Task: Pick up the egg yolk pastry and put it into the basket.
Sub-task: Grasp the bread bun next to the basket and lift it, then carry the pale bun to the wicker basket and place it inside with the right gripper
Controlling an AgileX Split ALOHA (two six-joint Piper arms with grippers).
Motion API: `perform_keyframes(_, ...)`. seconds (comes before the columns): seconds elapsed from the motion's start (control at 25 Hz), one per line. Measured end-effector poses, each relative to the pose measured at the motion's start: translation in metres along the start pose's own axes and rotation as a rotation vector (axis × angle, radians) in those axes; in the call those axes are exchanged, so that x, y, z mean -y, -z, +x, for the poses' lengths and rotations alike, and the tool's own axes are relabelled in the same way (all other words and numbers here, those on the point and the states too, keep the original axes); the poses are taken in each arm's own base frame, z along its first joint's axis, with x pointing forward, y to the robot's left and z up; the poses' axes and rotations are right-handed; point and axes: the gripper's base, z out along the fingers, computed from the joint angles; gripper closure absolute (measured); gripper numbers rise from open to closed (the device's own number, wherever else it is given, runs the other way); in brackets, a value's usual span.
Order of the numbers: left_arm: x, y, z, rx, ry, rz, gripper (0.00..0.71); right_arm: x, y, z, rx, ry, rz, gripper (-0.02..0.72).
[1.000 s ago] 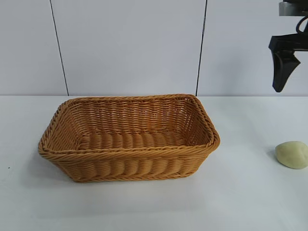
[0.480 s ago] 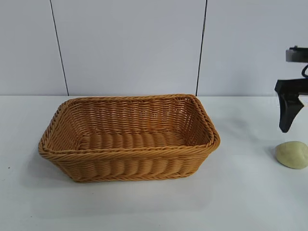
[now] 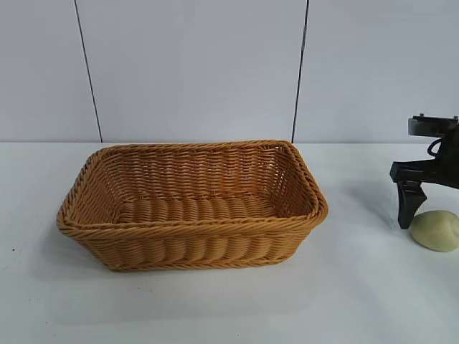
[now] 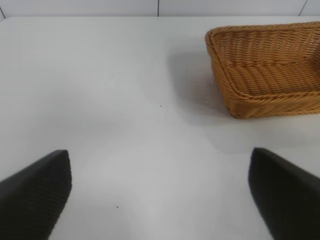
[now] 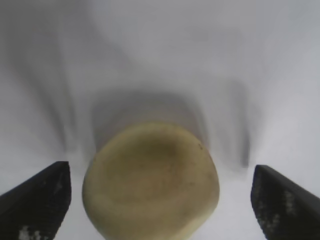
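The left gripper sits parked at the left side of the table, its jaws spread wide over bare surface with nothing between them; it is the farther arm from the work by a long way.

Moving rightward, the basket stands on the table with its long axis running across the exterior view; nothing lies in it that can be seen, so the task is judged to be at its grasping step.

At the far right, the egg yolk pastry rests on the table, well apart from the basket's right end; the right gripper points down at it, and one dark finger stands just beside the pastry's left flank; the other finger is cut off by the edge of the exterior view.

From the right wrist view the pastry lies squarely between the two fingers, gaps showing on both sides; the jaws are apart and not yet pinching it; the lump looks roughly round, slightly wider than tall, so no axis strongly favours the grip.

No brand, label or writing can be read anywhere.
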Motion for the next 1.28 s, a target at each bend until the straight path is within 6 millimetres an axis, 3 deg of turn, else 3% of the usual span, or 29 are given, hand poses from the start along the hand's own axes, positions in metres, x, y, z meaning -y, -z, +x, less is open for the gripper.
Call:
perform_keyframes(0.2,0.0,0.0,0.0,0.0,0.0,0.0,0.018,0.0,0.0,0.0,-0.004,-0.002,-0.001,0.504)
perform_keyframes(0.32,0.0,0.0,0.0,0.0,0.0,0.0,0.018,0.0,0.004,0.001,-0.008,-0.001,-0.001,0.587)
perform_keyframes(0.48,0.0,0.0,0.0,0.0,0.001,0.0,0.018,0.0,0.019,0.002,0.009,0.0,-0.003,0.608)
perform_keyframes(0.84,0.0,0.0,0.0,0.0,0.001,0.0,0.018,-0.001,0.112,0.013,0.184,0.019,-0.027,0.615)
perform_keyframes(1.12,0.0,0.0,0.0,0.0,0.001,0.0,0.018,-0.003,0.143,0.014,0.176,0.03,-0.028,0.615)
perform_keyframes(1.28,0.0,0.0,0.0,0.0,0.001,0.0,0.018,-0.017,0.161,0.005,0.233,0.064,-0.045,0.616)
